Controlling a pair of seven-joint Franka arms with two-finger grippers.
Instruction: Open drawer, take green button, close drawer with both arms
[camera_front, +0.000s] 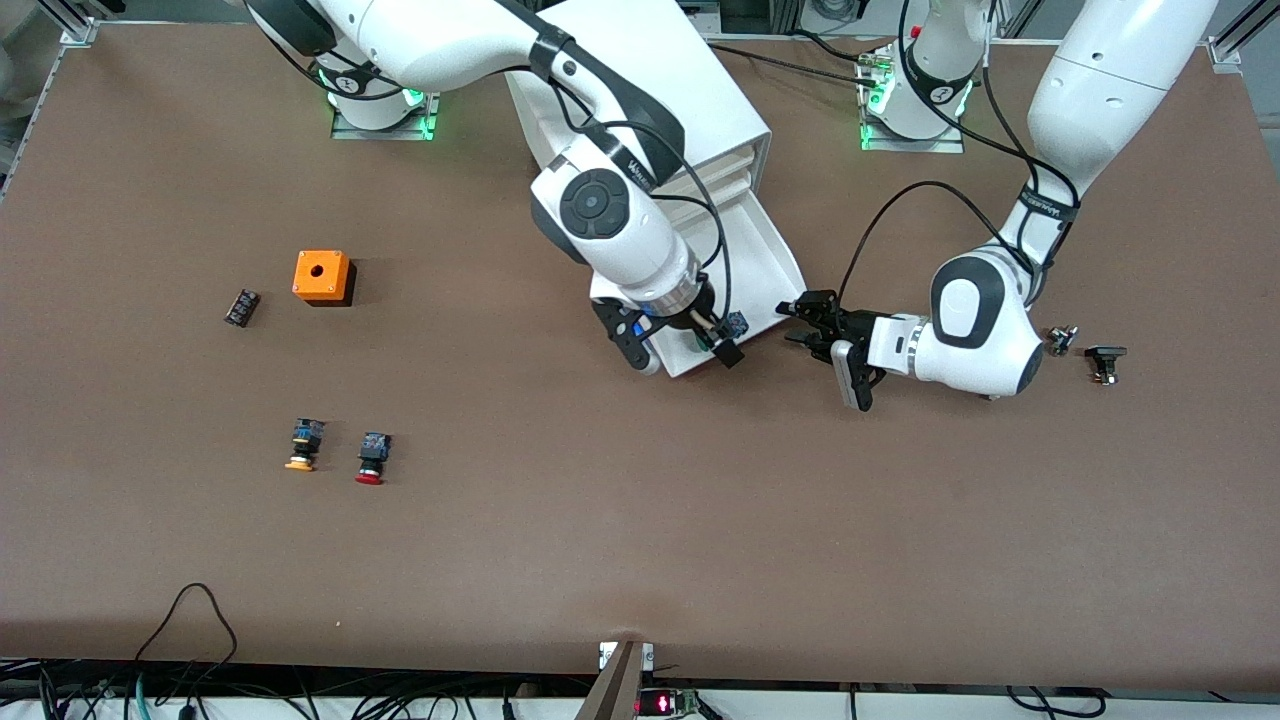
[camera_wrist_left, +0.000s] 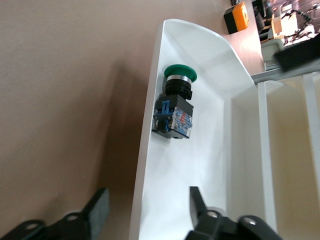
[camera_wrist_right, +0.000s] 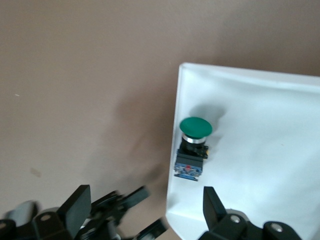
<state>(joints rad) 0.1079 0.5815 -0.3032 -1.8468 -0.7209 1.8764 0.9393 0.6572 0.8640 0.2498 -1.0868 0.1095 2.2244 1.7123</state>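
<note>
Green-capped button lies in the pulled-out drawer, hugging its wall; right gripper hovers above, open; left gripper open beside the drawer — a finger may strike the wall.

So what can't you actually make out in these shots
- Front view: the green button in the open drawer, partly hidden by the right gripper.
- Front view: the two small parts near the left arm's end, too small to identify.
- Left wrist view: the left gripper fingers, cut off by the frame edge.
</note>
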